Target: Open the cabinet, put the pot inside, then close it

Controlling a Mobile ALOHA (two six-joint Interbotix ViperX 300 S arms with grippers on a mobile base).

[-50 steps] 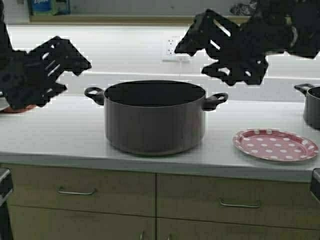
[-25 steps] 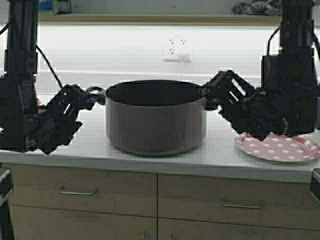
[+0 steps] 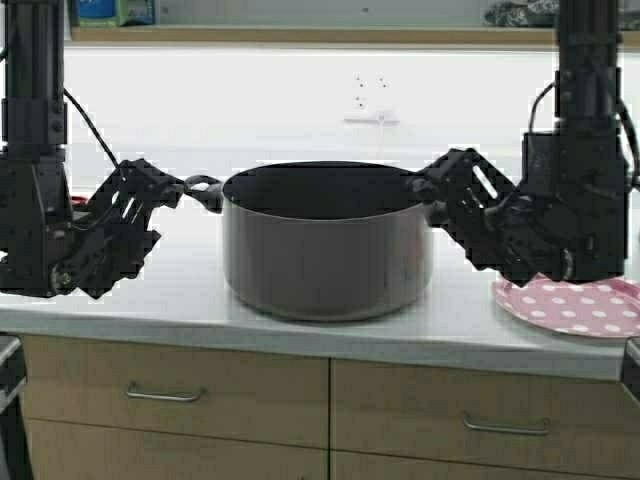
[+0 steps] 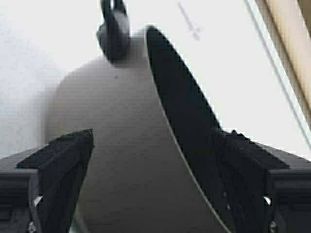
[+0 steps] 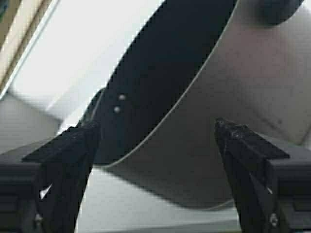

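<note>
The pot [image 3: 327,245] stands upright on the bench [image 3: 180,285], midway along it and near its front edge; the left claw [image 3: 165,200] hangs spread wide at the pot's left loop handle [image 3: 203,191], its fingers [image 4: 63,165] parted outside the pot's wall; the right claw [image 3: 440,195] is likewise spread wide at the opposite handle, its fingers [image 5: 243,145] outside the rim; a dotted pink plate [image 3: 575,305] lies toward the bench's right end.
</note>
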